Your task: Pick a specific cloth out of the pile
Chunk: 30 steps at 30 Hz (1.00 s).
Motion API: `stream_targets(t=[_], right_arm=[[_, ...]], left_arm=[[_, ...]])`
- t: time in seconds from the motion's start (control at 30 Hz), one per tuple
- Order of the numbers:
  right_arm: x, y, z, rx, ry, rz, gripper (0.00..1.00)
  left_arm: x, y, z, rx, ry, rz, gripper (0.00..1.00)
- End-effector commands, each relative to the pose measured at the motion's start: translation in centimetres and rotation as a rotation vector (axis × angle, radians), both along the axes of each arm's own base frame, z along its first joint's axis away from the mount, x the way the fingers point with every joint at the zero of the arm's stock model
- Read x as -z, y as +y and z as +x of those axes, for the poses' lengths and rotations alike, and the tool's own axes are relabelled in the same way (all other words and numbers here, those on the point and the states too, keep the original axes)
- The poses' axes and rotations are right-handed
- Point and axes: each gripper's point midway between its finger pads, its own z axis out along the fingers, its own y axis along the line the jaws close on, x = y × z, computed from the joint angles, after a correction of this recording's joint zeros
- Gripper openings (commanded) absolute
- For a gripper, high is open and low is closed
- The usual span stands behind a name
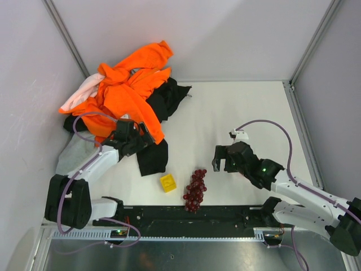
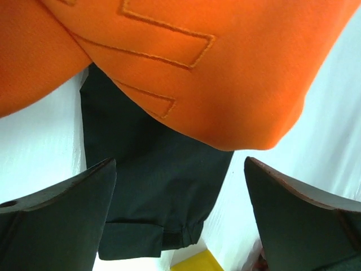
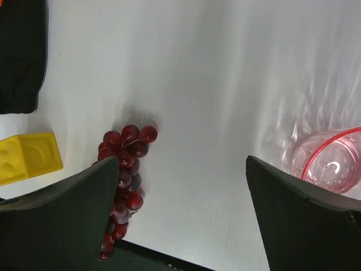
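The pile lies at the back left: bright orange fabric over a black garment, with a grey piece and a pale pink piece. I cannot tell a deeper red-orange cloth apart in the orange mass, and no white cord shows. My left gripper is open and empty, hovering over the pile's near edge. In the left wrist view its fingers stand wide apart above a black cuffed piece, with orange fabric bearing stitched lines just beyond. My right gripper is open and empty over bare table.
A yellow block and a bunch of dark red grapes lie near the front edge; both also show in the right wrist view, the block and the grapes. A clear cup with a pink rim stands near the right gripper. Walls enclose the table.
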Motion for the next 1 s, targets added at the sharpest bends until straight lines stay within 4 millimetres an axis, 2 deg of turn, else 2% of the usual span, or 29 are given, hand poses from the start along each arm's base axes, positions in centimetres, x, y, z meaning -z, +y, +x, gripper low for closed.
stream_targets(t=[0.0, 0.27, 0.53, 0.73, 0.97], right_arm=[[0.0, -0.2, 0.4, 0.002, -0.024, -0.024, 0.99], [0.6, 0.0, 0.6, -0.007, -0.012, -0.045, 0.99], [1.1, 0.0, 0.6, -0.011, -0.005, -0.062, 0.99], [1.2, -0.4, 0.6, -0.007, -0.003, -0.083, 0.99], [1.8, -0.8, 0.5, 0.001, 0.006, -0.107, 0.99]], left_arm=[[-0.2, 0.9, 1.1, -0.074, -0.025, 0.011, 1.00], [3.0, 1.4, 0.8, -0.086, 0.052, 0.030, 1.00], [4.4, -0.1, 1.7, -0.053, 0.024, -0.046, 1.00], [3.7, -1.9, 3.4, -0.042, -0.075, -0.157, 1.00], [1.8, -1.9, 5.9, -0.083, -0.165, -0.159, 0.99]])
